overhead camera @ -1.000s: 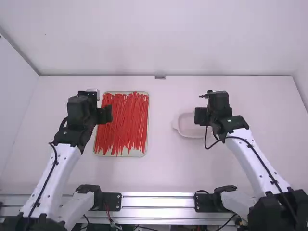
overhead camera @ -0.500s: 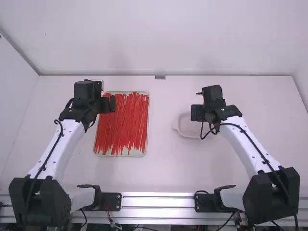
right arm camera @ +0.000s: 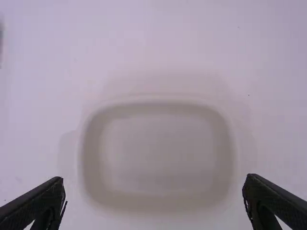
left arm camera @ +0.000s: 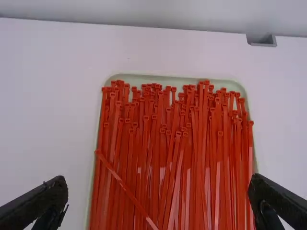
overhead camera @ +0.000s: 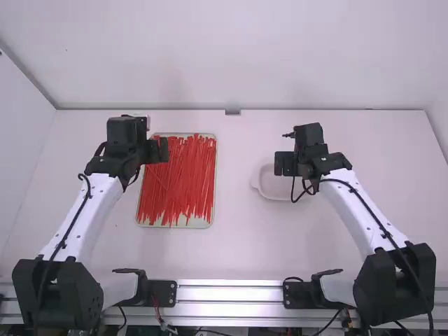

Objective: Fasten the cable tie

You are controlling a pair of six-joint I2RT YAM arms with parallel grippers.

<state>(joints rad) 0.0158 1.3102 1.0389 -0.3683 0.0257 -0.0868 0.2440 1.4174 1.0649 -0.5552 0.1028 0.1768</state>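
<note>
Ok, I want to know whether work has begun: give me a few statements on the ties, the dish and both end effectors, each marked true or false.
1. The red cable ties lie piled in a tray. True.
2. The left end effector is shut on one tie. False: it is open above the pile, holding nothing.
3. The white dish holds fastened ties. False: it holds no ties.
4. The right end effector is open above the dish. True.

Red cable ties (left arm camera: 172,158), pale tray (left arm camera: 144,77), white dish (right arm camera: 158,103) (and table (overhead camera: 238,231))
</note>
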